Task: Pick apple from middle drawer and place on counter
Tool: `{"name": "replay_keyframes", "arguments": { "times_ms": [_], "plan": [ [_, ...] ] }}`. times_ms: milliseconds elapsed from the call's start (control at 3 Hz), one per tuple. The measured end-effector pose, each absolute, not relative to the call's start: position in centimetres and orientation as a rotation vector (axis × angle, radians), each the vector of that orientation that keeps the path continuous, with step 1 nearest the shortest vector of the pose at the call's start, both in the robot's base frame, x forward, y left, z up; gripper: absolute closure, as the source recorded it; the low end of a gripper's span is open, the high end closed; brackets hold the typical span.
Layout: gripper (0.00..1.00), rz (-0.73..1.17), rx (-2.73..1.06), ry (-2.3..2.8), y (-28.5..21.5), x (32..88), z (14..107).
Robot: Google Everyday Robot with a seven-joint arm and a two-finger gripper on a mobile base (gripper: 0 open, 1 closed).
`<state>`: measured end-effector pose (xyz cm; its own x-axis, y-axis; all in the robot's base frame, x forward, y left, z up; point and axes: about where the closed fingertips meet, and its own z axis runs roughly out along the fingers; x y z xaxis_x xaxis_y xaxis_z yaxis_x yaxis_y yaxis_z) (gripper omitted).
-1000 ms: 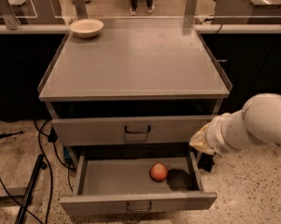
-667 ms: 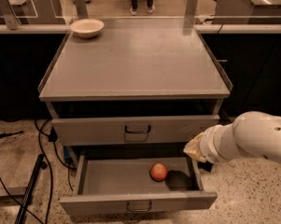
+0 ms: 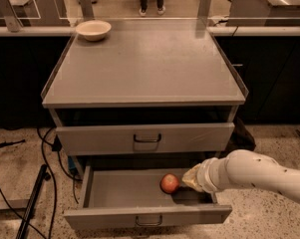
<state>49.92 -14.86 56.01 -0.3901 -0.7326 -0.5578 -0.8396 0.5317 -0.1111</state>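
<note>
The apple, small and red-orange, lies on the grey floor of the open middle drawer, right of its centre. My gripper reaches in from the right on the white arm. It sits low inside the drawer with its tip just right of the apple, very close to it or touching it. The counter is the broad grey cabinet top above.
A cream bowl stands at the counter's back left corner. The taller-fronted drawer above the open one is pulled out slightly. Cables and a dark stand lie on the floor to the left. Pale benches with clear panels run behind.
My arm has moved down and to the left, from beside the drawer's right wall into the drawer, up to the apple. The apple has not moved.
</note>
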Motion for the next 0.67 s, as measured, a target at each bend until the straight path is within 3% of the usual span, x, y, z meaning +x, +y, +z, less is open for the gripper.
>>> {"name": "replay_keyframes", "arguments": {
  "times_ms": [667],
  "plan": [
    [1.0,0.239,-1.258,2.231,-15.9,50.2,53.5]
  ]
}}
